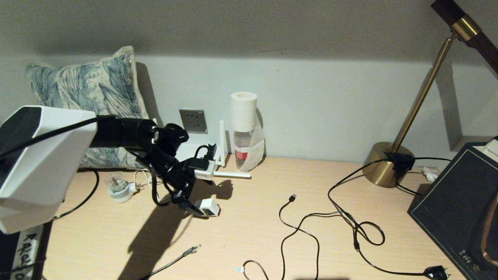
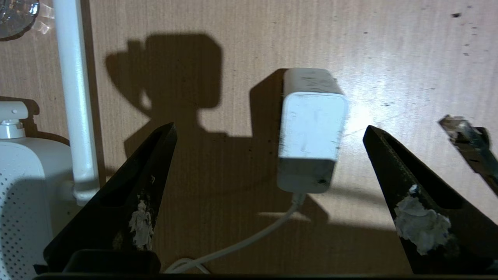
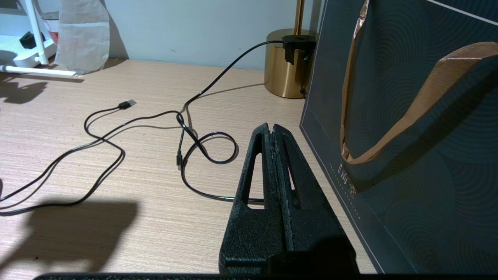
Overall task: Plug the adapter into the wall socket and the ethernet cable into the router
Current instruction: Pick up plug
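1. Nearest the head camera, the white housing of the robot's left arm [image 1: 39,163] fills the near-left edge, its black forearm reaching out over the wooden worktop [image 1: 272,217].
2. Jaws spread wide, the left gripper [image 2: 268,155] hangs above the adapter [image 2: 311,132], one finger to each side of it and neither touching.
3. On the worktop the adapter lies on its side just in front of the router [image 1: 194,155], its thin white cord [image 2: 249,241] trailing back beneath the gripper.
4. Behind the adapter, the router sits against the wall, one antenna [image 1: 221,140] upright and another [image 1: 233,175] lying flat toward the bottle [image 1: 243,147].
5. Directly above the router, the wall socket [image 1: 193,121] is set in the wall beside a leaf-print pillow [image 1: 89,93].
6. Well in front of the router, near the worktop's front edge, the ethernet cable [image 1: 171,264] lies loose, its clear connector [image 1: 192,249] pointing toward the adapter.
7. Left of the router, a round white-and-clear gadget [image 1: 118,188] rests on the worktop.
8. Far to the right of the router, the right gripper [image 3: 274,132] is parked low with its fingers pressed together, just beside a dark paper bag [image 3: 408,136].
9. Between router and bag, a black USB cable [image 1: 295,229] loops across the worktop toward the brass lamp base [image 1: 383,169].
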Motion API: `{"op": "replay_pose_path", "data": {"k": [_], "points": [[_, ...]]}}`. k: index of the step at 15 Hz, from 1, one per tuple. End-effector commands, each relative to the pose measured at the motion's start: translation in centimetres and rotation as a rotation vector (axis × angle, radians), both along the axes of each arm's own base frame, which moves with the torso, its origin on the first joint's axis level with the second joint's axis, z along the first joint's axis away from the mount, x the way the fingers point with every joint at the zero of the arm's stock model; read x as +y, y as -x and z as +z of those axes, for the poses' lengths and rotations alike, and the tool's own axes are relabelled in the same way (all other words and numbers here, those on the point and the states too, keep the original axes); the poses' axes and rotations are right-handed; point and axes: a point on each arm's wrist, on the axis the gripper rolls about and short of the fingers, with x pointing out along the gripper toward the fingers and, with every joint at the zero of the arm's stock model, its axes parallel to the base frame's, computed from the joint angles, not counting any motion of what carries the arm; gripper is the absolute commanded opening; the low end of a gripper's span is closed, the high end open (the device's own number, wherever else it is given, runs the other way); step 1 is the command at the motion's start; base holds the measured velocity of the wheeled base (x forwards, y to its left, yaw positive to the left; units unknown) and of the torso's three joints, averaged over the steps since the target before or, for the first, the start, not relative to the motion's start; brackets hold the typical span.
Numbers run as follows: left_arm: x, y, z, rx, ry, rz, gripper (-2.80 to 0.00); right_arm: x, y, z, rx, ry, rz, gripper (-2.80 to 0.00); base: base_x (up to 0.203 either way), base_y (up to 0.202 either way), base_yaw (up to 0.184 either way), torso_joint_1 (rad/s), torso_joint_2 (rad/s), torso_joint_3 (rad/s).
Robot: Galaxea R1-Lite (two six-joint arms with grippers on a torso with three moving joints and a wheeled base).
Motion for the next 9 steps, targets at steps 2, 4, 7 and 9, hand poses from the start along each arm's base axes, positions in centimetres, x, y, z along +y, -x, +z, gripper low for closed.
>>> {"op": "replay_pose_path", "data": {"k": [2, 4, 7, 9], "points": [[-0.23, -0.69, -0.90, 0.007, -0.005, -0.008, 0.00, 0.00, -0.29, -0.97, 0.035, 0.001, 0.001, -2.80, 0.000, 0.000, 0.000, 0.000, 0.00, 0.000], [-0.23, -0.72, -0.94, 0.006, -0.006, -0.008, 0.00, 0.00, -0.29, -0.97, 0.035, 0.001, 0.001, -2.80, 0.000, 0.000, 0.000, 0.000, 0.00, 0.000], [-0.23, -0.69, -0.95, 0.010, -0.007, -0.008, 0.00, 0.00, -0.29, -0.97, 0.035, 0.001, 0.001, -2.80, 0.000, 0.000, 0.000, 0.000, 0.00, 0.000], [-0.22, -0.64, -0.97, 0.016, -0.008, -0.006, 0.00, 0.00, -0.29, -0.97, 0.035, 0.001, 0.001, -2.80, 0.000, 0.000, 0.000, 0.000, 0.00, 0.000]]}}
